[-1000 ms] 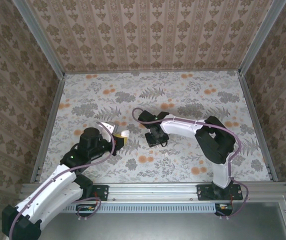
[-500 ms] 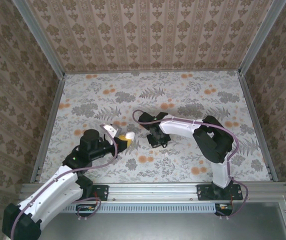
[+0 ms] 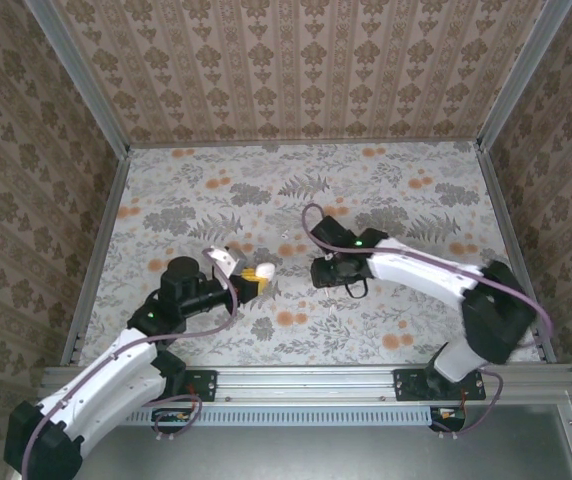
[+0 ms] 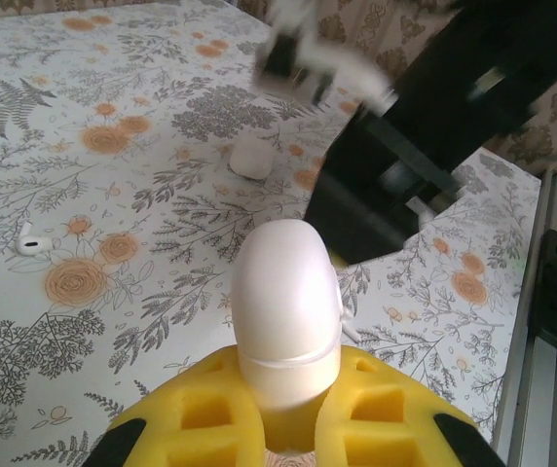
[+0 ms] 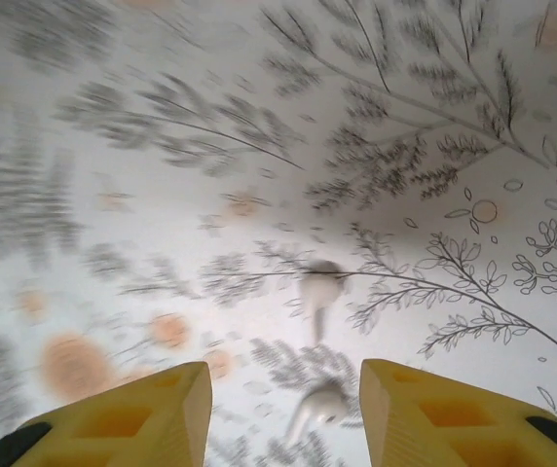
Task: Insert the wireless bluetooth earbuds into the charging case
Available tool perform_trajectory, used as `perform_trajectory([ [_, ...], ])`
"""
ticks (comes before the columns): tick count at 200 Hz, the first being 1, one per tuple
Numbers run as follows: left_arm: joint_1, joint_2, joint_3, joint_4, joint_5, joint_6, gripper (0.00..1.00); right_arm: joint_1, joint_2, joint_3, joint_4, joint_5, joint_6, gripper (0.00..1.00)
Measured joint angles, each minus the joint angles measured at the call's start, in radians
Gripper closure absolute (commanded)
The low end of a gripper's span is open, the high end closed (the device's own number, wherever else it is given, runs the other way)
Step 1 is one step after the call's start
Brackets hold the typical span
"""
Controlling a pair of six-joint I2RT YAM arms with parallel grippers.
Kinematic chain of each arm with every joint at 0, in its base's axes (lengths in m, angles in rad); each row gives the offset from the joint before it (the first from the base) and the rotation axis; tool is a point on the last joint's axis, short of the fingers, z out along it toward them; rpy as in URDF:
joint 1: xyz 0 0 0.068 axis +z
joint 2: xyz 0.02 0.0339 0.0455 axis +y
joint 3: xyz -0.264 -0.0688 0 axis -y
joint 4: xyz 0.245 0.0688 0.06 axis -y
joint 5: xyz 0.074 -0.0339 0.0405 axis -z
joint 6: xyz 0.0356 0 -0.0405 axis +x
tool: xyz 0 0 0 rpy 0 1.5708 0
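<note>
Top view, reading from 6 o'clock outward.

Left arm is reaching from the near rail toward 1 o'clock. Left gripper is pinching the charging case. The yellow pads are pressing on both sides of its lower half, and its rounded white top is sticking out past the fingertips. The case is sitting just left of centre over the floral table. It is not touching the surface.

Right arm is stretching from its base toward 10 o'clock, low over the table. Right gripper is hanging at 3 o'clock from the case, near but apart. Its wrist view is blurring. The yellow fingers are standing partly apart and clamping nothing.

Two of the wireless bluetooth earbuds are lying on the table beneath. One is showing in the gap between the fingertips, and the other is just beyond it at 12 o'clock.

Left wrist view: an earbud is lying at 10 o'clock from the case, well apart, beside an orange flower print. Farther off toward 12 o'clock, a small white rounded piece is sitting on the table. It is too small to identify.
</note>
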State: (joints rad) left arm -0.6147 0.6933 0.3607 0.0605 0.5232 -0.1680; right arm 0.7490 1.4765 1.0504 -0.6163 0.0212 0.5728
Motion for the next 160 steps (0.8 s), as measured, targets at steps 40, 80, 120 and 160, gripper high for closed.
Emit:
perform_trajectory([
  [40, 0.000, 0.110, 0.027, 0.057, 0.069, -0.038, 1.00, 0.002, -0.365, -0.120, 0.216, -0.151, 0.008, 0.69],
  [80, -0.001, 0.188, 0.081, 0.121, 0.143, -0.067, 1.00, 0.018, -0.396, -0.150, 0.346, -0.298, 0.022, 0.78],
  [120, -0.002, 0.232, 0.111, 0.135, 0.197, -0.079, 1.00, 0.028, -0.306, -0.148, 0.374, -0.367, 0.026, 0.80],
  [160, -0.013, 0.237, 0.120, 0.135, 0.217, -0.079, 1.00, 0.028, -0.264, -0.097, 0.373, -0.374, 0.023, 0.80],
])
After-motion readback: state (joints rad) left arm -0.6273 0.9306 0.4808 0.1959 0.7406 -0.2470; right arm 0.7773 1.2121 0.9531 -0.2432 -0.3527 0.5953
